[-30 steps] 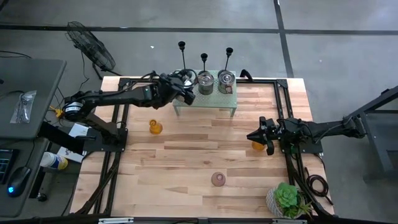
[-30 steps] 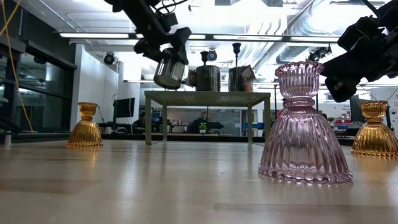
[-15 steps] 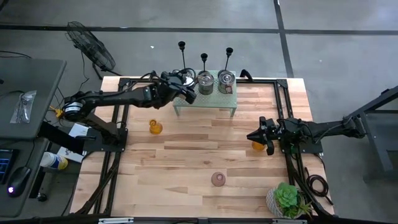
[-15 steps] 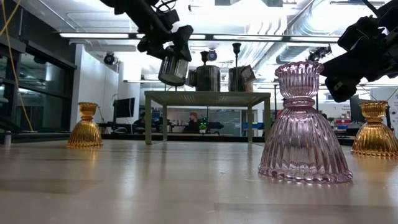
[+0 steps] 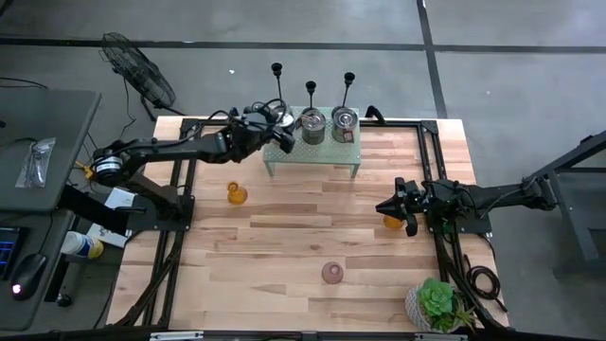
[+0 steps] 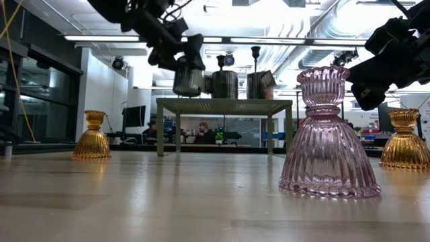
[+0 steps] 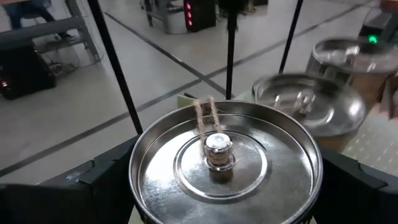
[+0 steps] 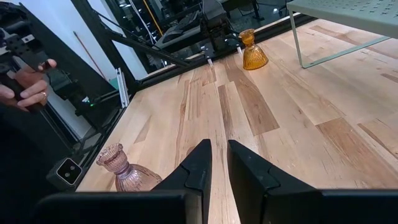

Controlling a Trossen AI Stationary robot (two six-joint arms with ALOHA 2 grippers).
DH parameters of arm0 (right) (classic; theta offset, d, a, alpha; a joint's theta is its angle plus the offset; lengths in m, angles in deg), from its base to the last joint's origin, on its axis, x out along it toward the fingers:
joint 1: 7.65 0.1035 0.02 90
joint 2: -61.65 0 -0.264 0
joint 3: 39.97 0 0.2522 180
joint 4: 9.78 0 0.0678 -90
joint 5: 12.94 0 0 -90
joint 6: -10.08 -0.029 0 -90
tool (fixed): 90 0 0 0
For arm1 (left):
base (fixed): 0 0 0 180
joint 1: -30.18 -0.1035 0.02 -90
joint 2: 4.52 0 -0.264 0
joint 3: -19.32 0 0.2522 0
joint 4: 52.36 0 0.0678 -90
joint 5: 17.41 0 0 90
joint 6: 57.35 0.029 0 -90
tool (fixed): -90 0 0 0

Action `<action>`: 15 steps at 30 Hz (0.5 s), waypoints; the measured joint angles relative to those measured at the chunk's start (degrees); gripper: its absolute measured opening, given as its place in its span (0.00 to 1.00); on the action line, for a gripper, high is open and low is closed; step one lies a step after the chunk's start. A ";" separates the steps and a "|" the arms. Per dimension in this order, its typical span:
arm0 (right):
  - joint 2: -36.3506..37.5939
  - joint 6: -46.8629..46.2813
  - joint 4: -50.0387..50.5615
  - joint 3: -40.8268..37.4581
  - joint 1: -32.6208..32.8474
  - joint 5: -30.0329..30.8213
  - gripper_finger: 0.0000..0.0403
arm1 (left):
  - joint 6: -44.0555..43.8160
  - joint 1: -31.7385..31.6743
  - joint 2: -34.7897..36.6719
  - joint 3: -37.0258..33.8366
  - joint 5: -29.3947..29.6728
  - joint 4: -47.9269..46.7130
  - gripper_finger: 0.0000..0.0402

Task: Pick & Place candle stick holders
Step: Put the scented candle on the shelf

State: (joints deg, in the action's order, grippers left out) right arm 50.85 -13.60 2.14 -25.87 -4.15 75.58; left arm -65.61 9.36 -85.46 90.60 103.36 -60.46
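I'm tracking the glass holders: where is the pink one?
In the high view, the pink holder stands alone near the table's front edge, left of the potted plant.

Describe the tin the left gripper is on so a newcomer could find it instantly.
Start at the small green metal stand at the table's far edge. Three lidded silver metal tins sit along its top; the target tin is the left end one, framed by the left gripper. Unlike its two neighbours, it has dark fingers on either side.
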 joint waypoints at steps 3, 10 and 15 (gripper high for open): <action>0.00 0.00 0.02 0.00 0.00 0.00 0.11 | 0.96 -1.12 -0.15 -1.80 -2.45 1.91 0.88; 0.00 0.00 0.02 0.00 0.02 0.00 0.11 | 2.13 -2.48 -0.15 -4.13 -6.47 7.10 0.88; 0.00 0.00 0.02 0.02 0.00 0.00 0.11 | 4.64 -2.46 -0.53 -4.31 -8.21 8.11 0.88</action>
State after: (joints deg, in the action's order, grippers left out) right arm 50.85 -13.60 2.16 -25.85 -4.15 75.58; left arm -60.97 6.89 -85.99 86.28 95.15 -52.35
